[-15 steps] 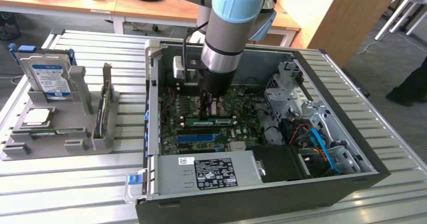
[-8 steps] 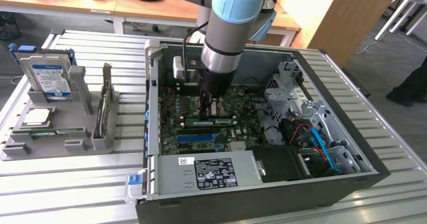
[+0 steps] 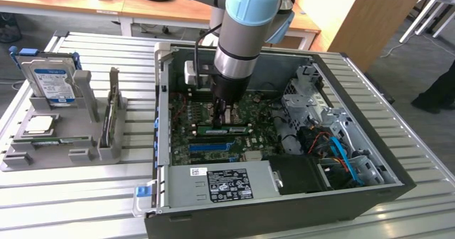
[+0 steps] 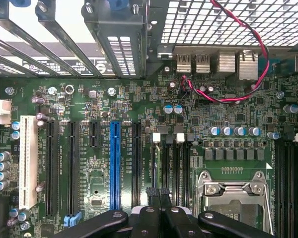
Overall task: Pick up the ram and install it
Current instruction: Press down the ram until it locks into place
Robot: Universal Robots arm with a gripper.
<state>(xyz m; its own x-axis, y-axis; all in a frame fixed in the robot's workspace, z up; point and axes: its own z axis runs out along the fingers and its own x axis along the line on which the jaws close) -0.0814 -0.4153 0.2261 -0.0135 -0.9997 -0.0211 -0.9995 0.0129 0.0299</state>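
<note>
You've got the claw (image 4: 159, 210) pressed together over the green mobo (image 4: 89, 183), black fingers (image 4: 146, 218) just above the long narrow ram (image 3: 224, 128) seated in its slot mid-board.

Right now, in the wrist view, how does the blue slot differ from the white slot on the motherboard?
The blue slot is narrow and sits between black slots; the white slot is wider and lies at the end of the row, beside capacitors. Both are empty and run parallel.
</note>
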